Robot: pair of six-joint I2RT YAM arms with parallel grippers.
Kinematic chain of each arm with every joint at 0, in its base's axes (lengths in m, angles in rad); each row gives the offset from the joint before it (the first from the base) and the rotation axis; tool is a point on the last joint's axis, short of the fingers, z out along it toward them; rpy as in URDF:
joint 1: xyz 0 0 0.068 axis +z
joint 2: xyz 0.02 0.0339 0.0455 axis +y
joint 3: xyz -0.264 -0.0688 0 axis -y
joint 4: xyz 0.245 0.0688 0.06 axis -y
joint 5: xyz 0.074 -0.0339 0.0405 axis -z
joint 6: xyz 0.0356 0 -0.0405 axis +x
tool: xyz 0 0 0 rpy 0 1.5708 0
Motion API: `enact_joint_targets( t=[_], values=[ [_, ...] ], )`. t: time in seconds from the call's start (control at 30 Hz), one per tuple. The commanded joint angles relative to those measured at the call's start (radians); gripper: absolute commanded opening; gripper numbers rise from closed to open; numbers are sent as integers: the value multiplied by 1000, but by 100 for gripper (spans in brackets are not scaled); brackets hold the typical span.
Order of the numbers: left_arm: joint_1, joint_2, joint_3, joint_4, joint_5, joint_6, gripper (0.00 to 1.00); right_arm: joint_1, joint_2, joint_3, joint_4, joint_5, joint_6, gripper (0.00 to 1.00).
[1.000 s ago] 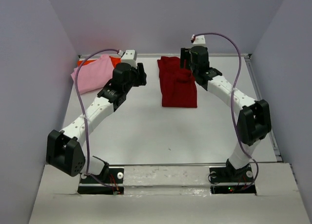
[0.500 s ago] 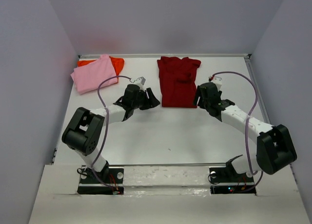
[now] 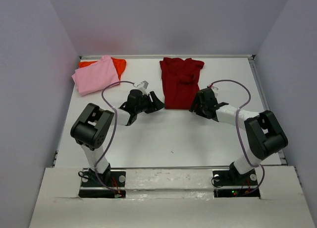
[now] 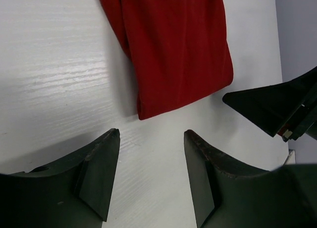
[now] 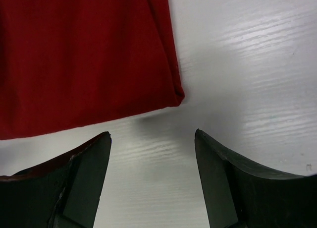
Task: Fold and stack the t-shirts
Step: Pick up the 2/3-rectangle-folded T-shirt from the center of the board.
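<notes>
While both arms reach low over the white table (image 3: 148,139), the top view shows the dark red shirt (image 3: 181,84) lying right of centre toward the far side. It is folded into a long strip running far to near, with a small crumple about halfway along. The left gripper (image 3: 156,103) sits just left of the strip's near end and the right gripper (image 3: 194,105) just right of it, so the near hem lies between them. At the far left the folded pink shirt (image 3: 94,75) rests on the orange shirt (image 3: 119,64), which peeks out along its far edge.

In the left wrist view, the left gripper (image 4: 151,134) has its fingers (image 4: 99,173) spread well apart with only bare table (image 4: 59,64) between them. A corner of the red shirt (image 4: 173,44) lies just beyond the gap, touching neither finger. The cloth looks smooth, with a doubled fold along one side. The right gripper (image 4: 270,106) shows as a dark tip past the other corner.

In the right wrist view, the right gripper (image 5: 152,134) is likewise wide open and empty. The red shirt's (image 5: 84,54) other near corner lies just ahead of the gap, apart from both fingers (image 5: 84,183), flat and even on the table (image 5: 247,64).
</notes>
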Motion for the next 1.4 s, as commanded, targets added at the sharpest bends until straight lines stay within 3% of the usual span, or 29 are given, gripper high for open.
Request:
enact_joint_targets(
  t=[0.0, 0.73, 0.93, 0.97, 1.0, 1.03, 1.17, 1.2, 1.23, 1.37],
  values=[
    [2, 23, 5, 98, 19, -6, 63, -39, 43, -7, 101, -82, 72, 73],
    [2, 198, 157, 86, 33, 37, 60, -49, 129, 82, 92, 10, 5, 69],
    [2, 239, 189, 87, 56, 38, 52, -49, 142, 91, 87, 19, -3, 67],
    [2, 245, 195, 89, 59, 38, 49, -49, 148, 94, 87, 19, -5, 66],
    [2, 251, 197, 89, 59, 40, 38, -49, 151, 94, 86, 20, -6, 65],
    [2, 256, 199, 89, 61, 40, 33, -49, 151, 94, 87, 20, -8, 65],
    [0, 255, 202, 75, 70, 58, 0, -49, 149, 91, 87, 16, -14, 42],
    [0, 252, 200, 73, 68, 60, 0, -49, 146, 91, 87, 19, -15, 14],
    [0, 248, 200, 67, 68, 60, 0, -49, 145, 88, 87, 19, -14, 3],
    [0, 241, 189, 56, 71, 57, 0, -49, 131, 70, 87, 5, -15, 0]
  ],
)
